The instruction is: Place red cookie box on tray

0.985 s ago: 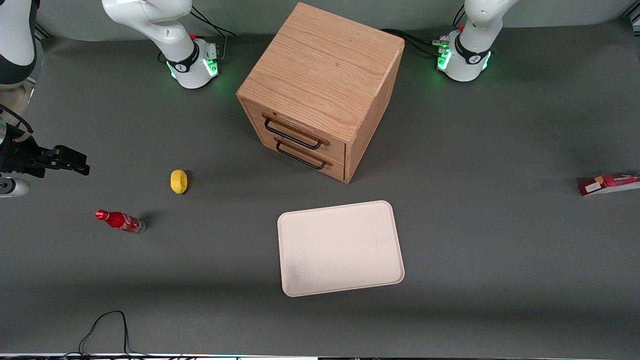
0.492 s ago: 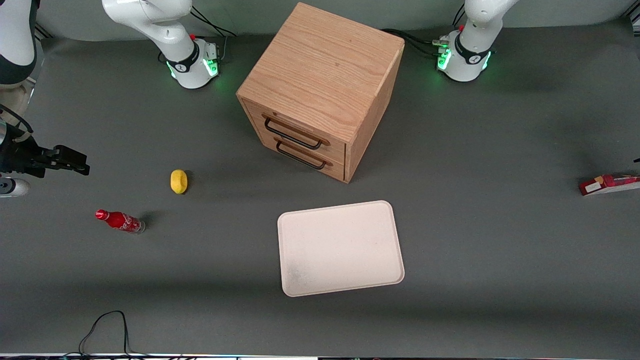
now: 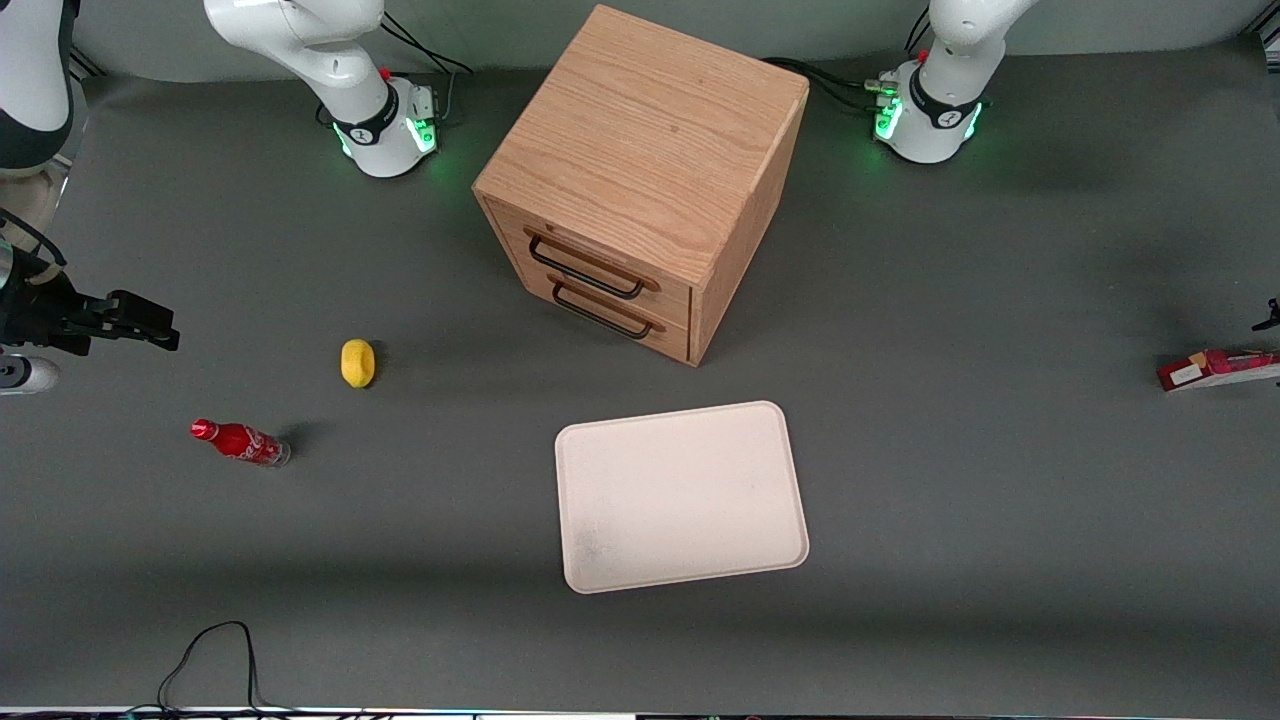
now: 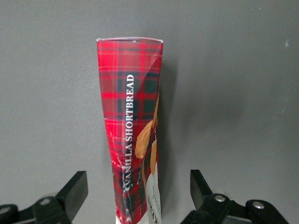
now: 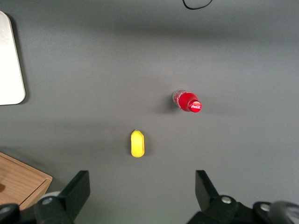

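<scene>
Approaching for the grasp | gripper (image 4: 139, 189) now edges into the front view above the red cookie box (image 4: 133, 140), fingers spread wide astride it, not touching | box lies at the working arm's end, well apart from the tray (image 3: 680, 495) | pick pending

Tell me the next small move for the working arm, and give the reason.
Probably lower straight down, then close. The gripper hangs open above the red cookie box, one finger on each side, neither touching it. The box lies on the table at the working arm's end, far from the tray.
</scene>
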### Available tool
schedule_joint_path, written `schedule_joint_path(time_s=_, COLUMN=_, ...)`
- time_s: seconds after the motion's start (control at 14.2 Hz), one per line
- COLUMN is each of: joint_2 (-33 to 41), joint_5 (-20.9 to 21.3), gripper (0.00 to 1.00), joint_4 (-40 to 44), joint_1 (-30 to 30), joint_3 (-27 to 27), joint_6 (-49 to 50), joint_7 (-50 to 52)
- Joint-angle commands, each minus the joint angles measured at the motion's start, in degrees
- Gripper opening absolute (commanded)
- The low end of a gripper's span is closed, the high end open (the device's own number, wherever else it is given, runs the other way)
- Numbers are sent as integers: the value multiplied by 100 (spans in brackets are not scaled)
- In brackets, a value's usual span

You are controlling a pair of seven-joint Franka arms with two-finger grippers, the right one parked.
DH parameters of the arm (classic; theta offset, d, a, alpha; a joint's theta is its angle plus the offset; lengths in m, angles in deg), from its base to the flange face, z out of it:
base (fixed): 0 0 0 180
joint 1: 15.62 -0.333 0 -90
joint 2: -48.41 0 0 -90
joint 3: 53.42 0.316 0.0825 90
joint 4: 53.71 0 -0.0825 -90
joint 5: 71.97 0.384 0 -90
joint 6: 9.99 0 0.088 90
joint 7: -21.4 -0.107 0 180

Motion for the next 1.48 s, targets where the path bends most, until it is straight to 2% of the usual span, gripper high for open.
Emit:
schedule_joint_path(time_s=0.0, joint_2=-19, joint_5=-145, gripper=37, joint_4=-79, joint_1=-21, joint_3=-8, joint_6=-165, joint_7=-303)
schedule_joint_path(time_s=0.07, joint_2=-19, joint_5=-345, gripper=0, joint_4=-96, joint_1=-21, joint_3=1, joint_6=-270, joint_7=-313)
schedule_joint_path(time_s=0.84, joint_2=86, joint_5=-426, gripper=0, joint_4=-123, joint_1=40, joint_3=1, joint_6=-254, joint_7=-375)
schedule_joint_path(time_s=1.06, joint_2=620, joint_5=-426, gripper=0, joint_4=9, joint_1=102, joint_3=1, joint_6=386, joint_7=-261)
schedule_joint_path(time_s=1.41, joint_2=1606, joint_5=-321, gripper=0, joint_4=613, joint_1=234, joint_3=-8, joint_6=2275, joint_7=880)
